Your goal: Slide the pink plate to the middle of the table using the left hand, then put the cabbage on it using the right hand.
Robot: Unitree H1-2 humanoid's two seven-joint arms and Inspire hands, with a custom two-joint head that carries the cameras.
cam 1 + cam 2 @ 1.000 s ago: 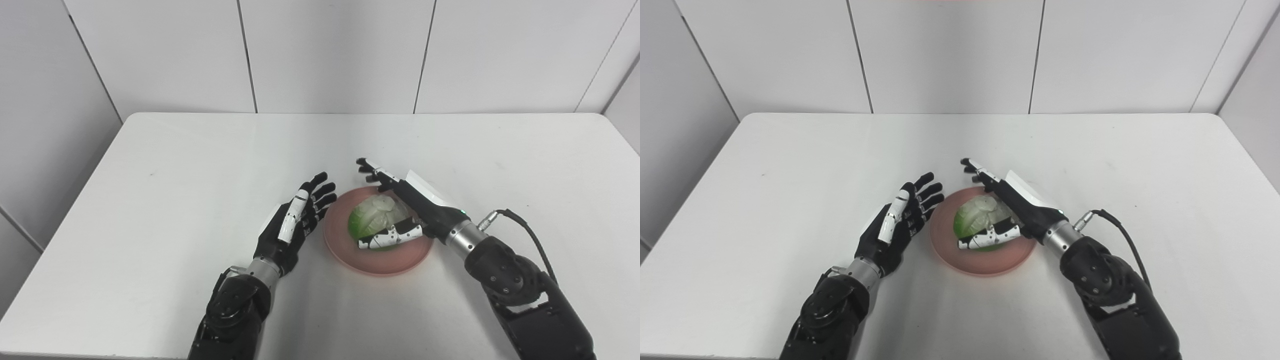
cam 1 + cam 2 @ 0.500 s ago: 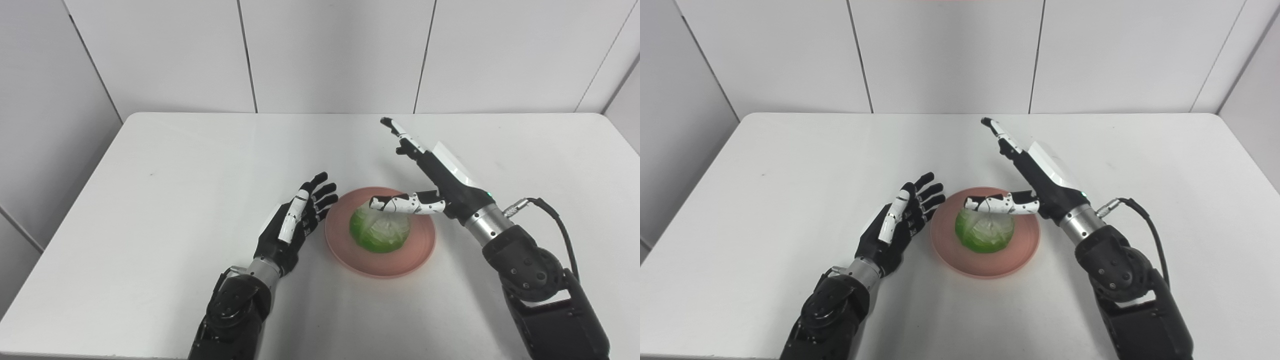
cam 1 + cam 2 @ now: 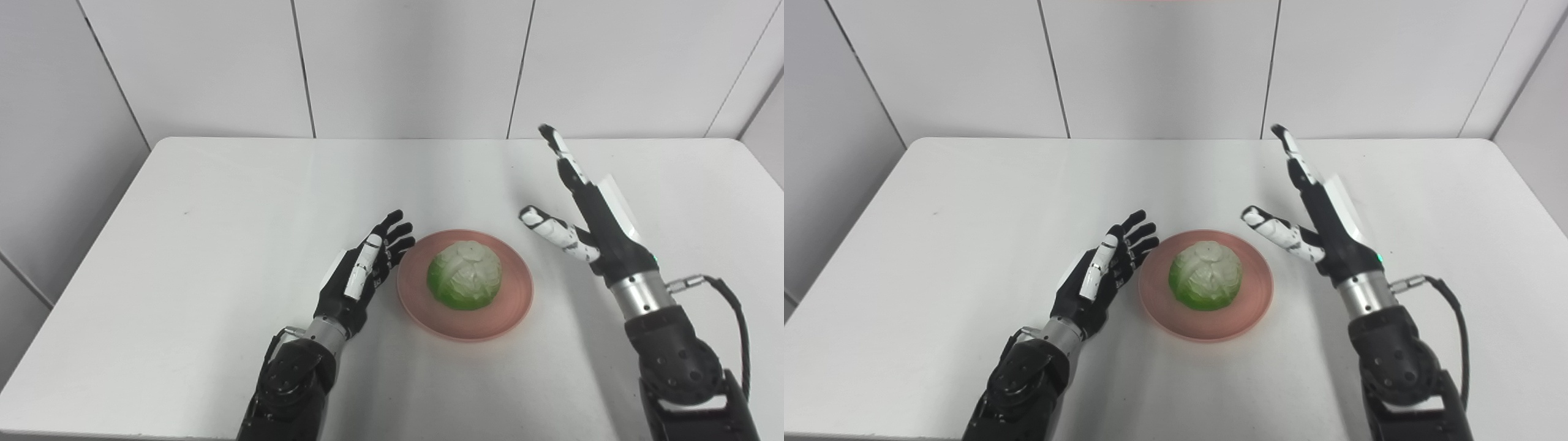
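black robot hand [image 3: 361, 275], white thumb, silver wrists, seemingly black cable [image 3: 729, 306]

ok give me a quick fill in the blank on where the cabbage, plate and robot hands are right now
1. The cabbage sits on the ____ plate.
2. The right robot hand holds ____, its fingers spread apart.
3. The left robot hand is beside the plate's ____ edge.
4. Both sit on the white ____.

Missing words: pink; nothing; left; table
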